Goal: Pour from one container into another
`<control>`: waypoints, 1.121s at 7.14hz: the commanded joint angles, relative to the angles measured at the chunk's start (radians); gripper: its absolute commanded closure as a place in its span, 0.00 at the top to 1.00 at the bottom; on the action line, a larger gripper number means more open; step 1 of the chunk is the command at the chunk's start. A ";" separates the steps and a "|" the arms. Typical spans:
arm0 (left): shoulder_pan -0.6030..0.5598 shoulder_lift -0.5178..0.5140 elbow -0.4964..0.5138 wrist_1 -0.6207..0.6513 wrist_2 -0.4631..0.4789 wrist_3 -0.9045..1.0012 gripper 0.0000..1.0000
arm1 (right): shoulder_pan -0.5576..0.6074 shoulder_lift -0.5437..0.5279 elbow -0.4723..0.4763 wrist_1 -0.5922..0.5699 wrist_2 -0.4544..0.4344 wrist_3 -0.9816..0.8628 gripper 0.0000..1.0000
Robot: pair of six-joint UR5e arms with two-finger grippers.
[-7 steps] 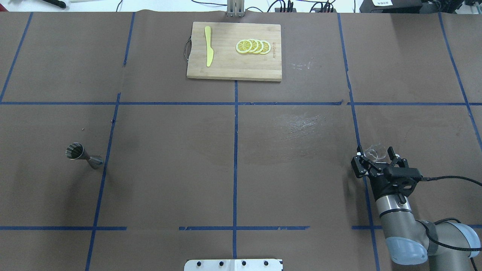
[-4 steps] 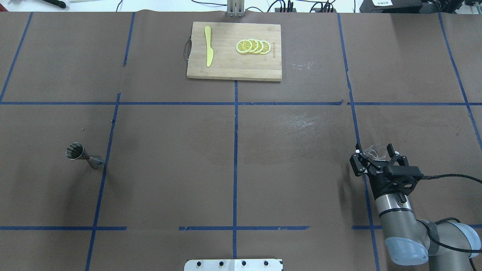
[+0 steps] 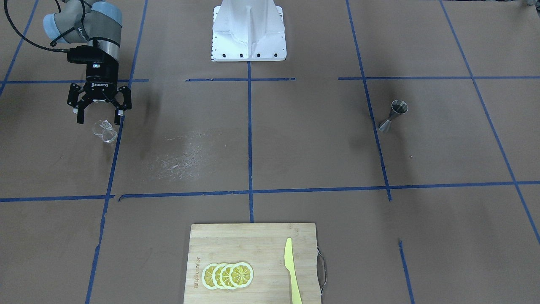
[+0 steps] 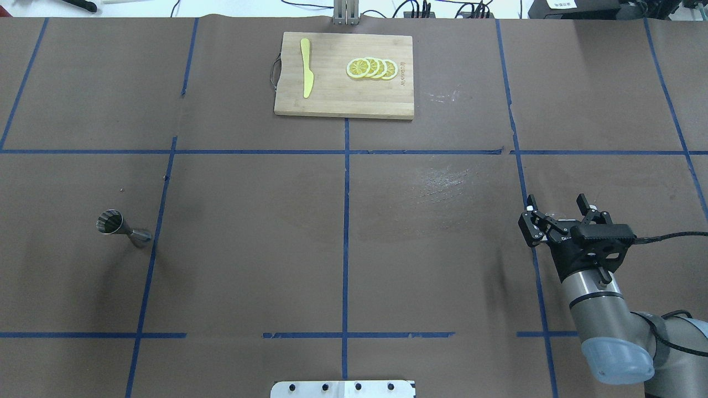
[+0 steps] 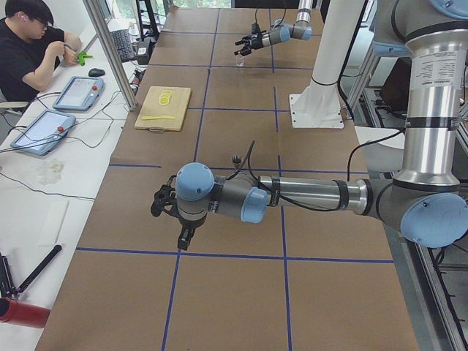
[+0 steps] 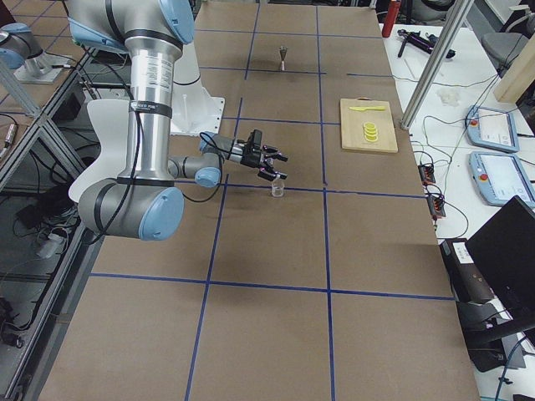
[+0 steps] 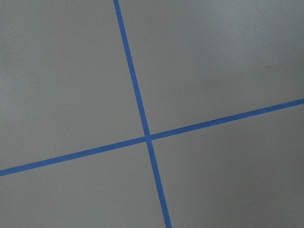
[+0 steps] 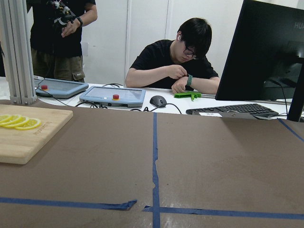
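**Glass cup, unheld**

Glass cup (image 3: 104, 131): upright on the table, just below the right gripper (image 3: 98, 121), fingers spread wide. We note the gripper flanked it a second ago and now hangs clear above. Jigger (image 3: 395, 113): well apart. Left gripper (image 5: 158, 205): open and empty.

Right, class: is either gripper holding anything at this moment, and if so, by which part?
Nothing is held. The right gripper hangs with its jaws open just above the glass cup, which stands free; the jigger stands alone.
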 commanded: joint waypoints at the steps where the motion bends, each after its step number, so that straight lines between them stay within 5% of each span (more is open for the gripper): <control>1: 0.000 0.000 0.000 0.000 0.000 0.000 1.00 | 0.168 0.005 0.037 -0.002 0.267 -0.170 1.00; 3: 0.000 0.000 0.000 -0.003 0.000 0.000 1.00 | 0.359 0.005 0.037 -0.005 0.551 -0.331 1.00; 6: 0.000 0.000 0.003 -0.026 0.000 0.000 1.00 | 0.848 -0.002 0.024 -0.044 1.251 -0.589 1.00; 8: 0.000 0.002 0.006 -0.029 -0.002 0.000 1.00 | 1.152 0.007 0.024 -0.290 1.559 -0.947 1.00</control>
